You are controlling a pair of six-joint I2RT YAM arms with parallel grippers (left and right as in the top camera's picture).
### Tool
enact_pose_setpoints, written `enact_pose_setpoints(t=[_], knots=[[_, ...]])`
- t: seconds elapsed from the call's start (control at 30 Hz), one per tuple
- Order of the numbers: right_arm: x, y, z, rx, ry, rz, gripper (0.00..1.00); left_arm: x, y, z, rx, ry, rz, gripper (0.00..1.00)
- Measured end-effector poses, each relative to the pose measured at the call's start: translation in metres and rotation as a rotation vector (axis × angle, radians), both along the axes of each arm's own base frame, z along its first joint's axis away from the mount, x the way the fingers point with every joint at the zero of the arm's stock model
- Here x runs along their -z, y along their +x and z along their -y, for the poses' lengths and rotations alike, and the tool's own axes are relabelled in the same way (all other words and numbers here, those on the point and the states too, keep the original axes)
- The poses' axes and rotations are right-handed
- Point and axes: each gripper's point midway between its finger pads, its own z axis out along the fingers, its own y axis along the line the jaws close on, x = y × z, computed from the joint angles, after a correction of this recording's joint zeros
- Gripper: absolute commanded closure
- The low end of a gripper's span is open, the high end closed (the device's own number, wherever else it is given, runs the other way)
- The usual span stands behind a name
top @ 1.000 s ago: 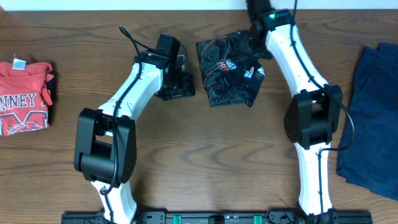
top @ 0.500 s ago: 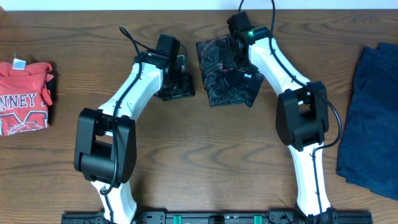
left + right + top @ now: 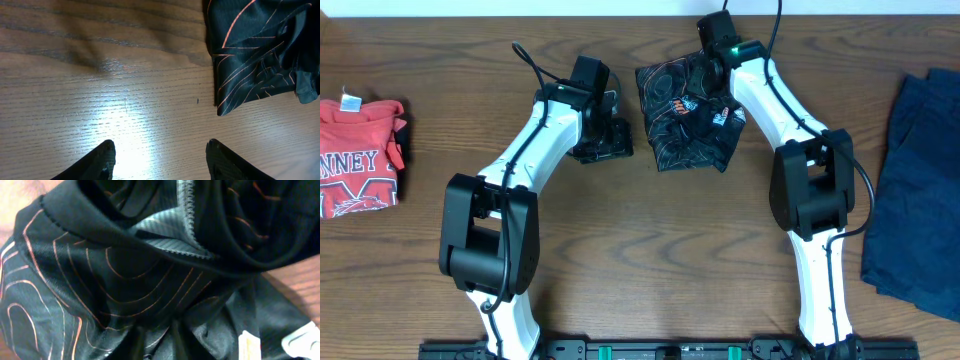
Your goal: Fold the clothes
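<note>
Two arms, R nearer: right gripper (image 3: 155, 341) looks pinched on a fold at the far edge of the crumpled black wavy-lined cycling jersey (image 3: 682, 110), top-centre on the brown wooden table (image 3: 650, 250), while left gripper (image 3: 160, 150) hangs spread over bare wood just left of it.

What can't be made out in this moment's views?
- Right pincer: in the right wrist view its dark fingertips blur into the black jersey, so the grip is unclear.
- Blue garment: in the overhead view it is cut off by the right edge.
- Red shirt: in the overhead view it is cut off by the left edge, so the lettering is incomplete.
</note>
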Motion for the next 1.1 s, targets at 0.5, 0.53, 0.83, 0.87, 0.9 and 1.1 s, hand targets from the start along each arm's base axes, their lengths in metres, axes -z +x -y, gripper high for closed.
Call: enact_pose_setpoints(t=[0.5,0.53,0.83,0.87,0.9,1.1], knots=[[0.027,-0.014,0.004,0.066,0.006,-0.046,0.67,0.001,-0.005,-0.001,0.007,0.007,-0.019,0.39],[0.028,-0.014,0.005,0.07,0.005,-0.045,0.75,0.001,-0.005,-0.001,0.007,0.007,-0.019,0.39],[0.028,-0.01,0.002,0.086,0.023,-0.03,0.99,0.001,-0.005,-0.001,0.014,0.008,-0.016,0.4],[0.028,-0.01,0.002,0.086,0.024,-0.03,0.99,0.001,-0.005,-0.001,0.014,0.008,-0.016,0.4],[0.028,-0.01,0.002,0.086,0.023,-0.03,0.99,0.001,-0.005,-0.001,0.014,0.008,-0.016,0.39],[0.026,-0.01,0.003,0.07,0.013,-0.025,0.99,0.001,-0.005,-0.001,0.014,0.008,-0.016,0.39]])
